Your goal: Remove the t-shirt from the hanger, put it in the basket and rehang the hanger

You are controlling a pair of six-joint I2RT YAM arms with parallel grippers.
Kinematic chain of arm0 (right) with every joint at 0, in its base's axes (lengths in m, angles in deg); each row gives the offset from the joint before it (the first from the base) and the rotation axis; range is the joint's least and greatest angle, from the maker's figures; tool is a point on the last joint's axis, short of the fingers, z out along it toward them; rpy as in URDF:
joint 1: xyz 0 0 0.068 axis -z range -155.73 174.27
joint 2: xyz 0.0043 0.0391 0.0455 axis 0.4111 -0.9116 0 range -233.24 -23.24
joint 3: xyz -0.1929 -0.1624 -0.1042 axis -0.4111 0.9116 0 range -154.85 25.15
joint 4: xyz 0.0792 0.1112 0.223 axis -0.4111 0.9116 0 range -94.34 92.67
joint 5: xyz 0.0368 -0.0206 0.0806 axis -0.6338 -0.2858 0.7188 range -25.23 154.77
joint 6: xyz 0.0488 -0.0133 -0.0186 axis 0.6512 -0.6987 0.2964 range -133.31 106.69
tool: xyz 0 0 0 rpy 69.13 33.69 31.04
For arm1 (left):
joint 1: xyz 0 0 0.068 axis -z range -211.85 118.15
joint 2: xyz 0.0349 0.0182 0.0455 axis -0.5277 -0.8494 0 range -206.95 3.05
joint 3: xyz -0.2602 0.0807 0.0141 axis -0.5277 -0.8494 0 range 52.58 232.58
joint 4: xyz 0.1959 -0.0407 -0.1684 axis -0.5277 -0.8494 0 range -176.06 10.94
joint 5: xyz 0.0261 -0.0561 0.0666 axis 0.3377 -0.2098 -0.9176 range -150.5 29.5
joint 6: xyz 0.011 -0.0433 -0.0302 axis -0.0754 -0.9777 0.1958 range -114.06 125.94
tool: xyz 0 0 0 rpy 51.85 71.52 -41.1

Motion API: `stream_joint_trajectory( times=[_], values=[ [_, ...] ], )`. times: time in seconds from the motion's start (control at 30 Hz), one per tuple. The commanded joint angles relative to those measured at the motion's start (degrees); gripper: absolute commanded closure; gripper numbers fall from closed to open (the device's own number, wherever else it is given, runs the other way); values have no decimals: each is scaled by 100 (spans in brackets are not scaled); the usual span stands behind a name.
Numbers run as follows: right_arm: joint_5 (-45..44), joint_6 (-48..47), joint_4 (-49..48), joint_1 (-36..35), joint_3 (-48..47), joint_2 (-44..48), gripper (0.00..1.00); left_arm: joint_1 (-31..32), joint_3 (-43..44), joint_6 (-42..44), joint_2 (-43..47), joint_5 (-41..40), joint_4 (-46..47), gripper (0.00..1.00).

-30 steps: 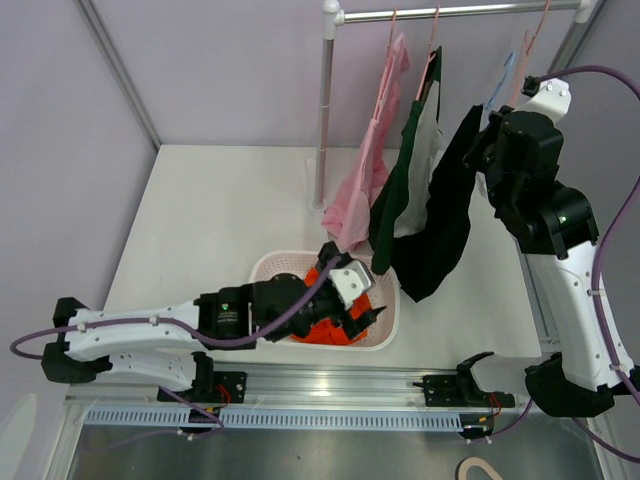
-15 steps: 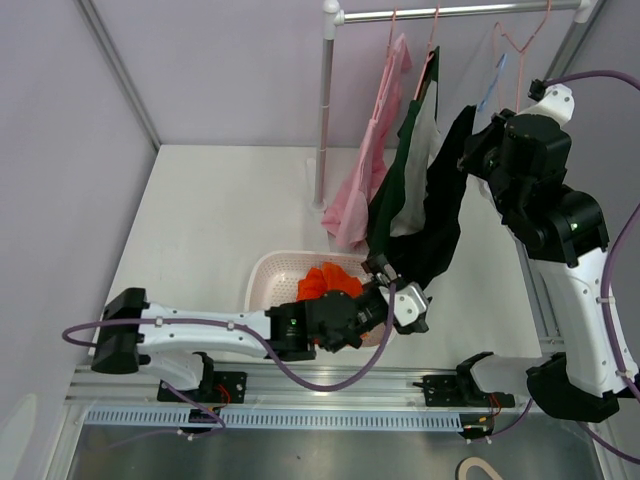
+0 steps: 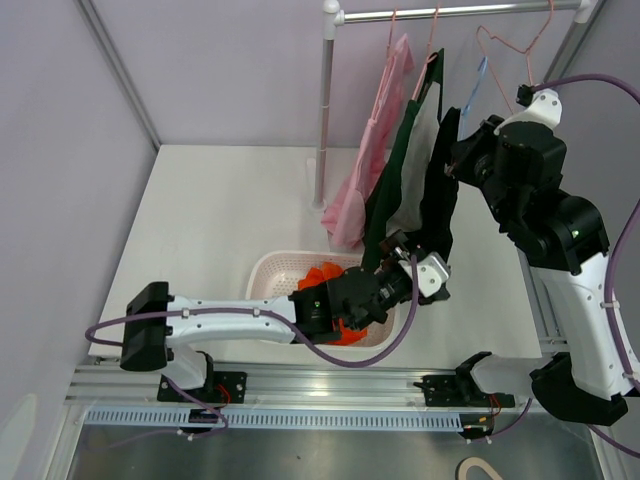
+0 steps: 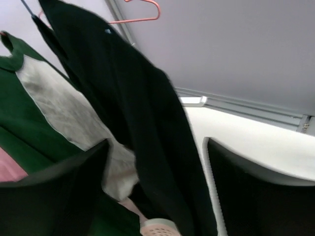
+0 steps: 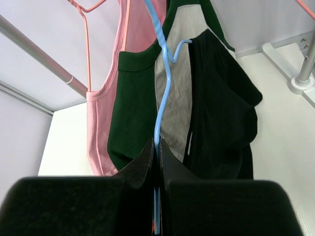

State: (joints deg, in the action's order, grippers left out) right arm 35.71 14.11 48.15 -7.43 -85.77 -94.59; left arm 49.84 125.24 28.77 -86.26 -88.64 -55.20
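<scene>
A black t-shirt (image 3: 437,195) hangs from a blue hanger (image 3: 478,85) to the right of the rail's other clothes. My right gripper (image 3: 468,160) is shut on the hanger's wire (image 5: 162,98), with the shirt (image 5: 221,113) draped just beyond its fingertips (image 5: 157,147). My left gripper (image 3: 425,272) is open at the shirt's lower end. In the left wrist view the black cloth (image 4: 142,123) hangs down between the two spread fingers (image 4: 261,187).
A green shirt (image 3: 395,170) and a pink top (image 3: 365,150) hang on the rail (image 3: 440,12) beside the black one. An empty pink hanger (image 3: 505,50) hangs further right. The rail's pole (image 3: 325,100) stands on the table. A basket (image 3: 270,270) holds an orange garment (image 3: 325,275).
My left arm swung right from above the basket to the black shirt's lower end. My right gripper shifted left with the hanger, carrying the shirt toward the green one.
</scene>
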Motion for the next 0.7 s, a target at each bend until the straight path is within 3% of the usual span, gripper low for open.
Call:
stream_joint_trajectory(
  times=[0.0, 0.07, 0.2, 0.27, 0.3, 0.37, 0.4, 0.67],
  values=[
    [-100, 97, -336, -64, -167, 209, 100, -100, 362, -235, -103, 177, -56, 26],
    [-65, 97, -345, -73, -176, 209, 100, -145, 415, -331, -173, 177, -205, 37],
    [-3, 97, -371, -82, -255, 201, 100, -188, 442, -481, -191, 370, -311, 33],
    [-21, 97, -371, -90, -282, 166, 100, -189, 450, -586, -209, 423, -382, 36],
    [-21, 80, -388, -90, -308, 157, 100, -189, 511, -613, -261, 450, -425, 55],
    [-38, 71, -406, -90, -299, 157, 100, -189, 564, -674, -323, 424, -583, 80],
    [-47, 62, -424, -82, -282, 139, 100, -189, 643, -683, -349, 406, -627, 99],
    [-634, -333, -617, -82, -220, -97, 100, 31, 880, -403, 212, 503, -1207, 99]
  ],
)
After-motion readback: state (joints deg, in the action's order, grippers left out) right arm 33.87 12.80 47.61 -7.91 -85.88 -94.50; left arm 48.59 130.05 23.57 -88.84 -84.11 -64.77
